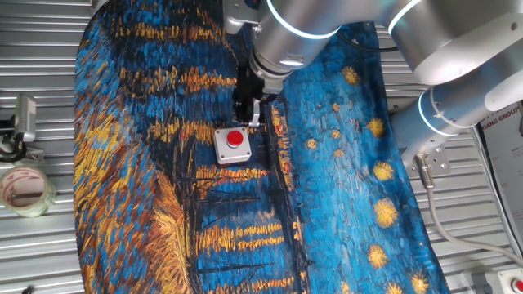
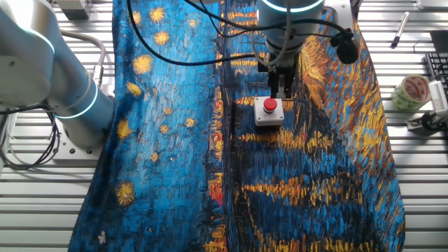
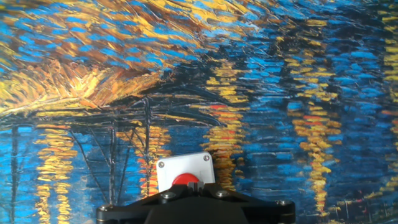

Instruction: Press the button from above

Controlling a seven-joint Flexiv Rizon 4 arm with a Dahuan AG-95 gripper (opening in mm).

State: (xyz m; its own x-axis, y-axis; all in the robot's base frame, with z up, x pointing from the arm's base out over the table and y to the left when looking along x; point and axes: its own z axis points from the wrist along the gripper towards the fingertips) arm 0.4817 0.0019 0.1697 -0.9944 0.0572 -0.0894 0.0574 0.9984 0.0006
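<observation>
The button (image 1: 236, 138) is a red dome in a light grey square box (image 1: 222, 153) that lies on the blue and yellow painted cloth. It also shows in the other fixed view (image 2: 269, 105) and low in the hand view (image 3: 185, 180). My gripper (image 1: 246, 119) points down and hangs well above the box, with a clear gap over the dome. In the other fixed view the gripper (image 2: 282, 94) shows above and behind the dome. In the hand view the fingertips (image 3: 195, 185) meet in front of the dome, with no gap. They hold nothing.
The painted cloth (image 1: 327, 204) covers the middle of the slatted metal table. A tape roll (image 1: 24, 189) and a metal clamp (image 1: 24, 121) lie off the cloth on one side. A pen (image 2: 399, 29) lies near the far edge. Black cables (image 2: 336, 38) hang by the arm.
</observation>
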